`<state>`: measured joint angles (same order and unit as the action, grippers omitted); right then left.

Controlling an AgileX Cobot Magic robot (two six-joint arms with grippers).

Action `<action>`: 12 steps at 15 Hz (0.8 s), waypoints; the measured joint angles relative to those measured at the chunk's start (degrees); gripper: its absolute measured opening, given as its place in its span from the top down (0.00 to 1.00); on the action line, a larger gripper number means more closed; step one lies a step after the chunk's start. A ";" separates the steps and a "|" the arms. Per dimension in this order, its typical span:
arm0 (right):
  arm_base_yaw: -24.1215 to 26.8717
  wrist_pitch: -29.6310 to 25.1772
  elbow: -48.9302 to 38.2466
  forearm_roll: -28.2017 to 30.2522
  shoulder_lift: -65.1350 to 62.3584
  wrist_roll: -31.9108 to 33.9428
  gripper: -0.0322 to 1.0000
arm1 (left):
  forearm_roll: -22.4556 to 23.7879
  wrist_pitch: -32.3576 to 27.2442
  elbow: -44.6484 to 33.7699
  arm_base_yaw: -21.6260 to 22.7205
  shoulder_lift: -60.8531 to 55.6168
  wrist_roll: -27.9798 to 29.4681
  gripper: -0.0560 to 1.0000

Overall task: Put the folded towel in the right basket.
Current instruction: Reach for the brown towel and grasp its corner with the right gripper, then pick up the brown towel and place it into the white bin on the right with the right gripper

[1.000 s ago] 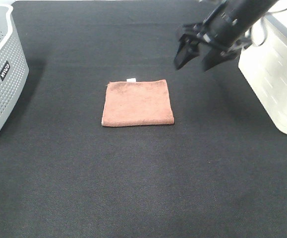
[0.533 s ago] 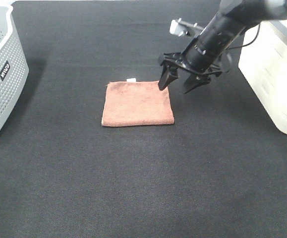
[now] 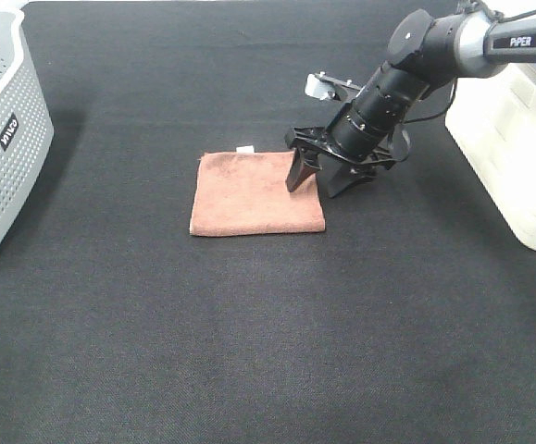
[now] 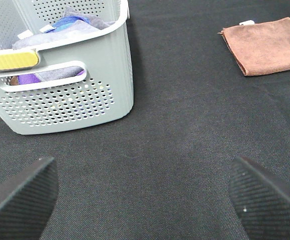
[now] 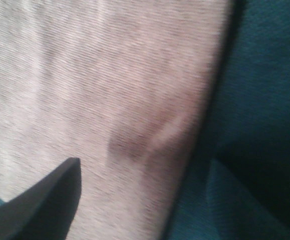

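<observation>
**Right pincer astride the towel edge; left pincer idle**

The folded towel [image 3: 256, 192] lies flat on the black table [image 3: 249, 351], and every position below is given from it. My right pincer [image 3: 312, 190] stands spread to a medium gap over the towel's edge on the side facing the right basket [image 3: 517, 139]. One finger is over the cloth and the other over the table just past it.

The high view shows this straddle, the right basket well clear of the towel, and the white tag [image 3: 245, 149] on the towel's far edge. Only the left wrist view shows my left pincer [image 4: 142, 200], spread wide with nothing between its fingers and well away from the towel. That view also shows mixed laundry [image 4: 69, 25] inside the grey basket [image 4: 69, 95], which stands on the opposite side of the towel from the right basket.

The right wrist view is blurred. One dark finger [image 5: 44, 195] is over the terry and the other [image 5: 245, 200] is dim over the table. I cannot tell whether either tip is touching. The right basket is cut off by the frame.
</observation>
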<state>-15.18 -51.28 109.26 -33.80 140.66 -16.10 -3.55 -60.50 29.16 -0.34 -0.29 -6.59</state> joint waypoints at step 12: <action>0.00 -3.78 4.07 -5.61 1.32 -2.06 0.97 | 0.00 0.00 0.00 0.00 0.00 0.00 0.12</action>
<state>-15.18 -55.06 113.33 -39.42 141.98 -18.16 -3.55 -60.50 29.16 -0.34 -0.29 -6.59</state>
